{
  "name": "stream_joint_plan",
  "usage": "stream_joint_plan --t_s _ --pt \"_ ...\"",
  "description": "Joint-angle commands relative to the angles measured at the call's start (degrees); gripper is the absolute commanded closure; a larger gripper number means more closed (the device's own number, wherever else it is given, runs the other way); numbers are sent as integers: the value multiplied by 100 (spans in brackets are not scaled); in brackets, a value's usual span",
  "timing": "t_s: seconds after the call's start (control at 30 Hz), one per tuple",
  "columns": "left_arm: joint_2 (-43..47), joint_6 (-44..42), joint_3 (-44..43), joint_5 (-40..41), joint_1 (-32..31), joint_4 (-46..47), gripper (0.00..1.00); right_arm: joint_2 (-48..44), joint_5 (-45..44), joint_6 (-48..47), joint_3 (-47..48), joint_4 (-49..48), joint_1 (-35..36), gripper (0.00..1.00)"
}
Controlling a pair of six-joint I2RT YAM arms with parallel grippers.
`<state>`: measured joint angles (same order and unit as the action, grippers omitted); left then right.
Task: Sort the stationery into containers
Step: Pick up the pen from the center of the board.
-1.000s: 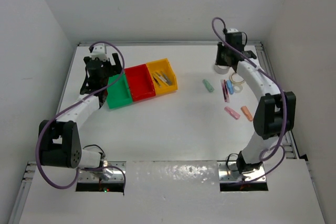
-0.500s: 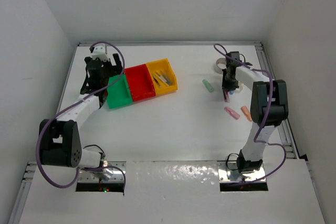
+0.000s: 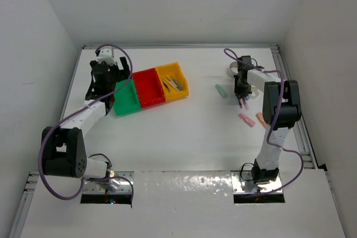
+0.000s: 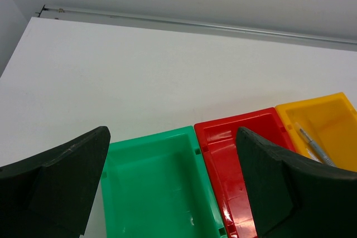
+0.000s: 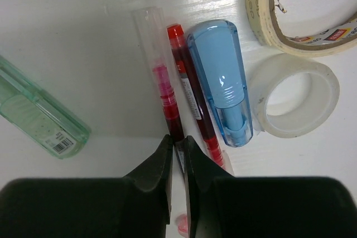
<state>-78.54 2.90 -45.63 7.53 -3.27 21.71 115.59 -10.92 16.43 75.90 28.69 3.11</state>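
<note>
Low in the right wrist frame, the right pincer [image 5: 178, 151] is pinched on the end of a clear-barrelled pink pen [image 5: 156, 65] lying on the white counter [image 5: 67, 37], just beside a thin red pen [image 5: 192, 101]. The left pincer [image 4: 172, 143] hangs spread above the green rectangular plastic bin [image 4: 150, 193], lower left.

The overhead camera looked down on the whole desk [image 3: 184, 137] from above its near edge. My left wrist camera, close over the bins [image 4: 234, 154] both views shared, faced the far edge; my right stared straight down, closer.
</note>
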Motion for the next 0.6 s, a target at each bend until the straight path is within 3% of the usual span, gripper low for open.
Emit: stream_joint_plan --t_s 0.0,0.33,0.57 --pt "32 27 -140 -32 54 219 7 113 37 -52 153 -12 -4 90" --pt "41 27 -104 -15 63 272 7 227 2 -139 171 269 102 91" --pt "76 1 -69 -6 63 289 7 297 37 -148 224 357 110 80"
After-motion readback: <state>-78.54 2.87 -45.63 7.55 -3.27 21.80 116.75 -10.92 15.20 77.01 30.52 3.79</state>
